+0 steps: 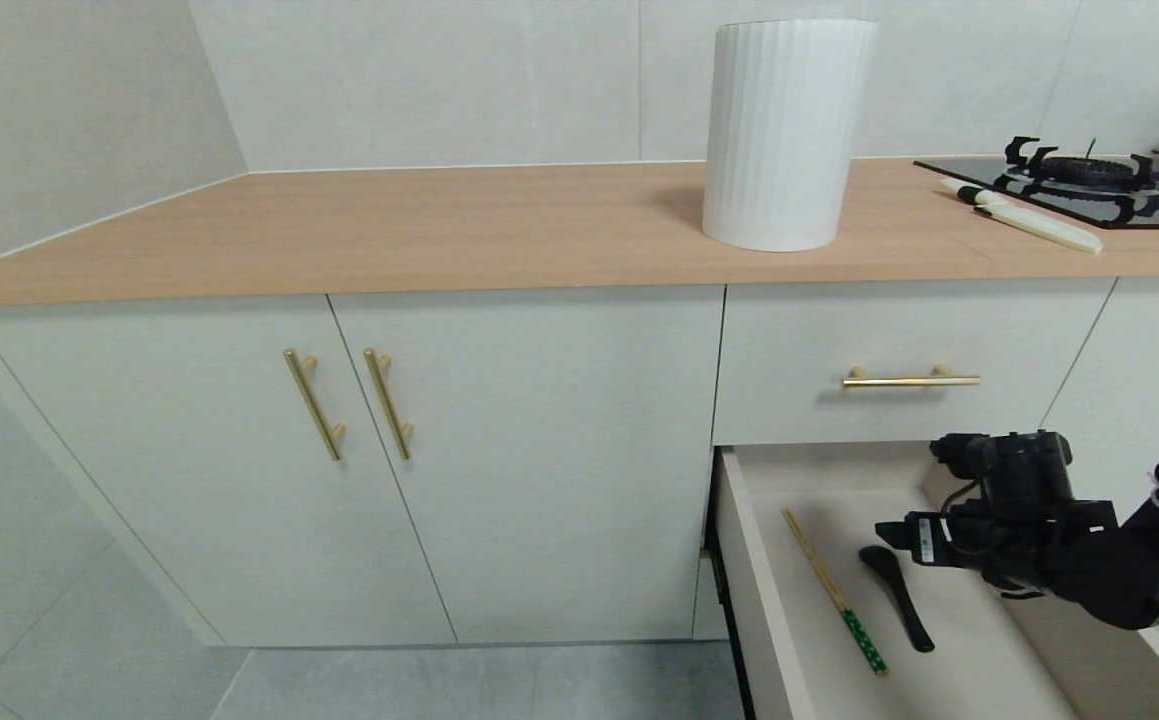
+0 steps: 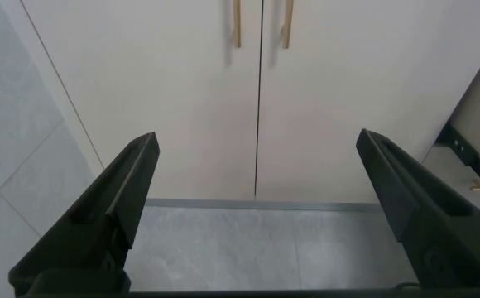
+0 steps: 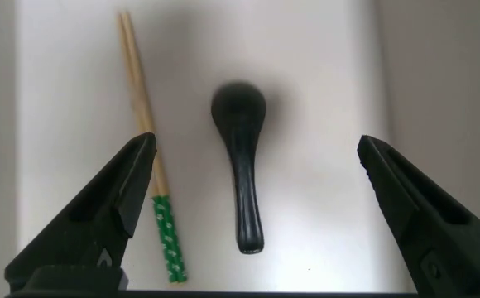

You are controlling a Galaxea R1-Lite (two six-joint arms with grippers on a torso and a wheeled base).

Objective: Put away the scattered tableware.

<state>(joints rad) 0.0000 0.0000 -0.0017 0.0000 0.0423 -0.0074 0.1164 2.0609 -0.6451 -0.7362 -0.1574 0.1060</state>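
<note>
The right hand (image 1: 939, 540) hangs at the lower right of the head view, over the open drawer (image 1: 749, 560), its fingers spread wide and holding nothing. In its own wrist view the hand (image 3: 254, 142) frames the black spoon (image 3: 242, 165), which lies flat on the drawer floor between the two fingers, with the chopsticks (image 3: 149, 199) lying just beside it. In the head view the spoon (image 1: 897, 597) and the green-tipped chopsticks (image 1: 832, 588) lie side by side, apart, inside the drawer at the lower right. The left hand (image 2: 256, 139) is also released and empty, facing the closed cabinet doors (image 2: 261, 99) above the floor (image 2: 256, 248). On the wooden surface (image 1: 439, 225) at the upper right stands a white ribbed container (image 1: 787, 130). A cream-coloured knife (image 1: 1024, 215) lies farther right, just beside the stove (image 1: 1089, 180).
</note>
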